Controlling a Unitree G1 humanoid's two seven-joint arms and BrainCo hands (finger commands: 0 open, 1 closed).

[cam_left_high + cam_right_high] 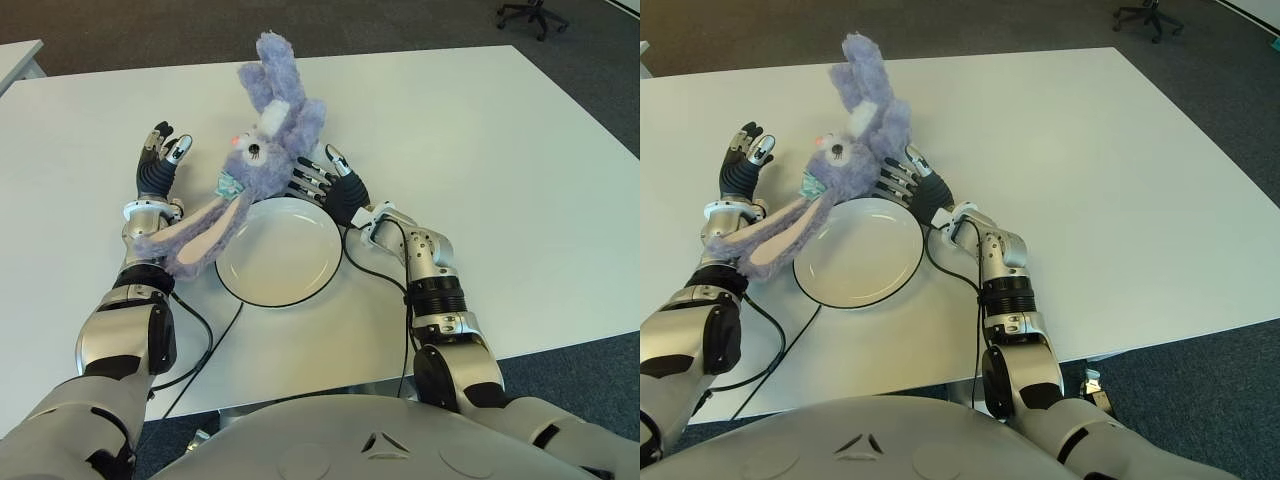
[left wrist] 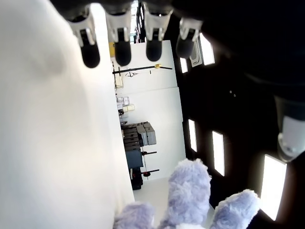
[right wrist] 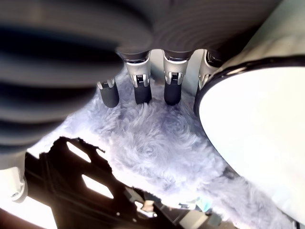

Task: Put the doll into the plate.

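Doll (image 1: 268,140) against right hand (image 1: 322,186) fingers (image 3: 139,90) — beside plate (image 1: 280,258), no writing.

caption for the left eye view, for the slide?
Right hand presses the purple doll at the far rim of the white plate; open left hand beside it on the table.

One doll (image 1: 268,135), one plate (image 1: 280,255)
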